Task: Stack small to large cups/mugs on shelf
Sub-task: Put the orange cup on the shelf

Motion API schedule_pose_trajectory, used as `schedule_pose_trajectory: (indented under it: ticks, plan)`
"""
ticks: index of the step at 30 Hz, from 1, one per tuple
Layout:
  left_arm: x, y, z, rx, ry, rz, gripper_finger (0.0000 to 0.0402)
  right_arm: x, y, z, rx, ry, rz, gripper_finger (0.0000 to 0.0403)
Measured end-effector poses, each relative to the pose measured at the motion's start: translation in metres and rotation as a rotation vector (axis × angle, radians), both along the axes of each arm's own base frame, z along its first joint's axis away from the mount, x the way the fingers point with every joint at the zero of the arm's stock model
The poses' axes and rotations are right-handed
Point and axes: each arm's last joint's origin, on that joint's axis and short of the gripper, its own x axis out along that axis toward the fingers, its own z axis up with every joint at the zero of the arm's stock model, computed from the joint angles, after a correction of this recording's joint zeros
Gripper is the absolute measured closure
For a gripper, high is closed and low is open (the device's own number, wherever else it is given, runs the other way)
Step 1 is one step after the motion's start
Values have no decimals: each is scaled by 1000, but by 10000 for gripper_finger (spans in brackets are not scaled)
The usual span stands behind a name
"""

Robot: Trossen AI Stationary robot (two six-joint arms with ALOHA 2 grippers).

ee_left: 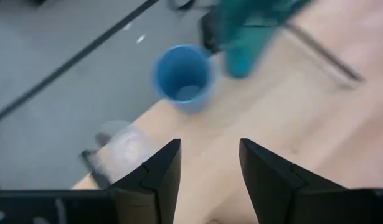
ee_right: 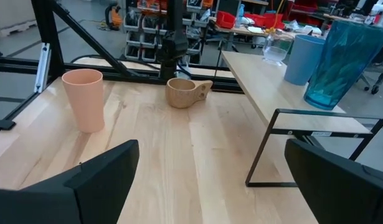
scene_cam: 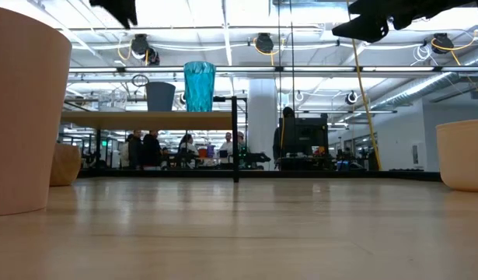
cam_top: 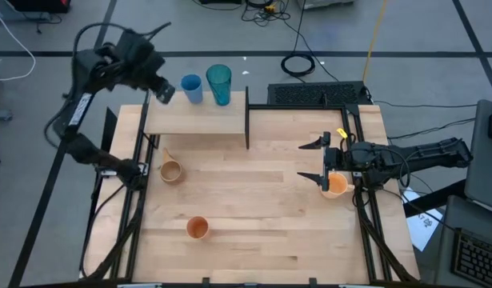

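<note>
Pale wood tabletop (cam_top: 262,208) under bright workshop ceiling lights (scene_cam: 263,43), left claw (ee_left: 208,171) part-open and empty, right claw (cam_top: 311,161) wide

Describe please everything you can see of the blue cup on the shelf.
The blue cup is a plain, handle-less tumbler of smooth, opaque plastic-looking material, slightly tapered. It stands upright and looks empty, near the far edge of the shelf, beside the taller teal tumbler with a small gap. Nothing touches it but the board; the left gripper hovers open close by.
</note>
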Motion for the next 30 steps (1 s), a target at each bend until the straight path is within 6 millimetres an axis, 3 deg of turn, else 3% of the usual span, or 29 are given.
schedule_pose_trajectory:
  ticks: [11,17,30]
  plan:
    - [32,-97,10,64,-57,-378,238,0,0,0,57,-7,-14,9]
    - [55,-139,2,65,-17,-587,238,0,0,-1,115,-6,-27,9]
    - [101,-217,-30,26,92,-756,238,-3,15,-7,242,55,31,9]
